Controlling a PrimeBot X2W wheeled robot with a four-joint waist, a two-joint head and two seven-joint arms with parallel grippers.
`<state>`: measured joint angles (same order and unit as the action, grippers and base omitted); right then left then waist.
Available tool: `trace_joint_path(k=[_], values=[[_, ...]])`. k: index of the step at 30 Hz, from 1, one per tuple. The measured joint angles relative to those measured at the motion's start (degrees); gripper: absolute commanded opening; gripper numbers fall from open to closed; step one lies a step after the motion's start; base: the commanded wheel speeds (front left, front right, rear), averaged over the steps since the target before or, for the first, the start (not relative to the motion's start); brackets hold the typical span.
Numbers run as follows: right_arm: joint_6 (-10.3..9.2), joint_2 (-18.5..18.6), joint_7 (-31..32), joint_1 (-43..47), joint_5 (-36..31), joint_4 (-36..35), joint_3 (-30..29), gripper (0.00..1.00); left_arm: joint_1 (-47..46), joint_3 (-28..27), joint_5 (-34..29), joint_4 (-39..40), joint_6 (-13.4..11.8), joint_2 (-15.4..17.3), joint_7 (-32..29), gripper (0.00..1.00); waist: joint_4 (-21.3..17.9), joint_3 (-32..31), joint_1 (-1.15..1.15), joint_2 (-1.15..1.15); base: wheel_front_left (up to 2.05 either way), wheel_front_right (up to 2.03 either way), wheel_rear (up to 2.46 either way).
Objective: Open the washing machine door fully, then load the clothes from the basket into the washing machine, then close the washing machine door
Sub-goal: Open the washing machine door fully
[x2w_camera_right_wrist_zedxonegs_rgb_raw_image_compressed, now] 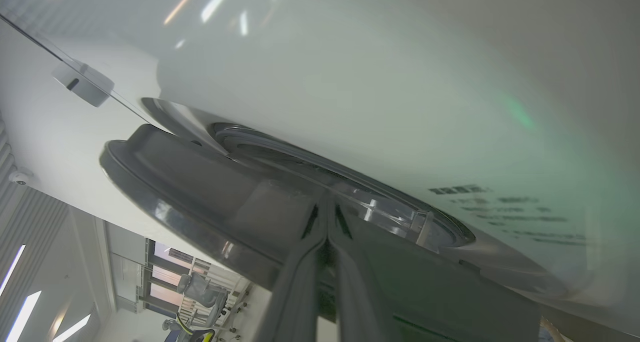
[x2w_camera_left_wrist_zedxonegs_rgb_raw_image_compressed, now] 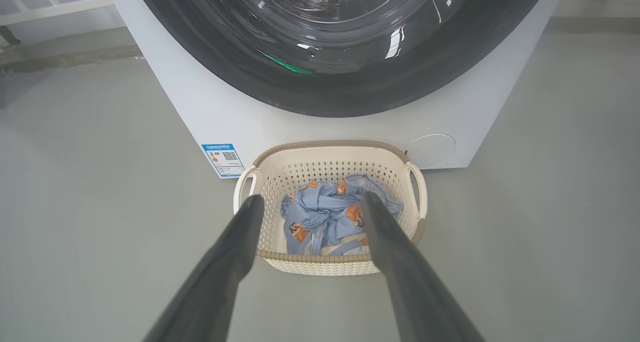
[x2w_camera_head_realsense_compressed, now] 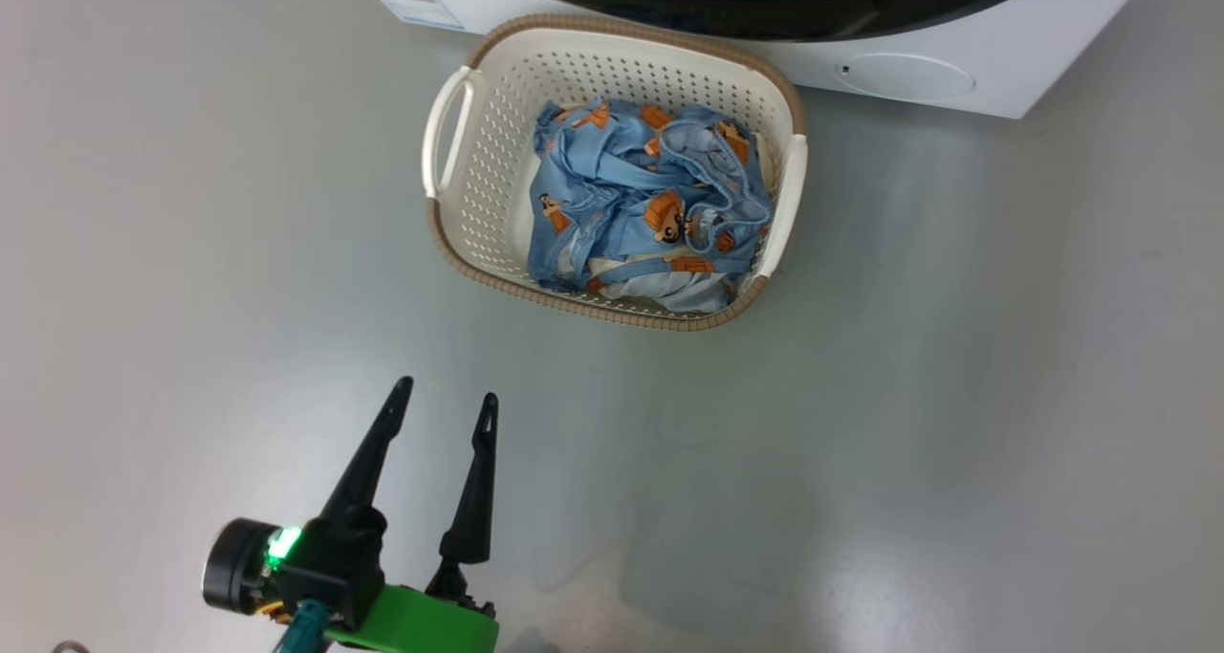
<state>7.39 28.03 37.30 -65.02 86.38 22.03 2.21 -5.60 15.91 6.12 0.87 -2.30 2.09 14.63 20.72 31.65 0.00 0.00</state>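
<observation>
Two grippers, one near the job. We're noting the right gripper (x2w_camera_right_wrist_zedxonegs_rgb_raw_image_compressed: 327, 205), fingers pressed together w/ nothing between, tips lying at the rim of the washing machine door (x2w_camera_right_wrist_zedxonegs_rgb_raw_image_compressed: 200, 192) straight ahead — the left gripper (x2w_camera_head_realsense_compressed: 448, 389) is hanging wide open, empty, well short of the basket (x2w_camera_head_realsense_compressed: 492, 165) holding the clothes (x2w_camera_head_realsense_compressed: 631, 204).

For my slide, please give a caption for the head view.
Left gripper, jaws open, short of the basket holding clothes, before the washer.

Bright, even indoor light. The grey floor (x2w_camera_head_realsense_compressed: 956, 395) carries soft, faint shadows and a pale sheen. White glare streaks the washing machine door (x2w_camera_left_wrist_zedxonegs_rgb_raw_image_compressed: 345, 36) glass. The fingers (x2w_camera_left_wrist_zedxonegs_rgb_raw_image_compressed: 220, 277) of the left gripper (x2w_camera_left_wrist_zedxonegs_rgb_raw_image_compressed: 311, 198) are out of focus. The right wrist view shows the washing machine (x2w_camera_right_wrist_zedxonegs_rgb_raw_image_compressed: 400, 81) panel smeared and green-tinted, its print unreadable.
</observation>
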Motion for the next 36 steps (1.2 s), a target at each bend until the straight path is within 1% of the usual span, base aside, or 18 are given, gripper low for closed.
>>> trace_joint_path(k=[8, 24, 29, 36], values=[[0.0, 1.0, 0.0, -1.14, 0.01, 0.42, 0.97, 0.0, 2.13, 0.11, 0.73, 0.26, -0.05, 0.0, 0.0, 1.0, 1.3, -0.09, 0.0, 0.0, 0.0, 0.0, 0.0], [0.0, 2.66, -0.14, -2.55, 0.0, 1.12, 3.88, 0.0, 2.24, 0.14, 1.27, 0.71, -0.46, -0.01, 0.0, 1.0, 1.82, 1.15, 0.0, 0.0, 0.0, 0.0, 0.0], [0.0, 2.88, 0.33, -3.27, 0.0, 0.34, 5.5, 0.0, 2.23, 0.08, 1.37, 0.7, -0.48, -0.01, 0.0, 1.0, 1.63, 1.43, 0.0, 0.0, 0.0, 0.0, 0.0], [0.0, 2.81, 1.58, -3.36, 0.01, -1.08, 8.46, 0.0, 2.11, -0.76, 1.94, 0.69, -0.99, -0.02, 0.0, 1.0, 0.41, 0.98, 0.0, 0.0, 0.0, 0.0, 0.0]])
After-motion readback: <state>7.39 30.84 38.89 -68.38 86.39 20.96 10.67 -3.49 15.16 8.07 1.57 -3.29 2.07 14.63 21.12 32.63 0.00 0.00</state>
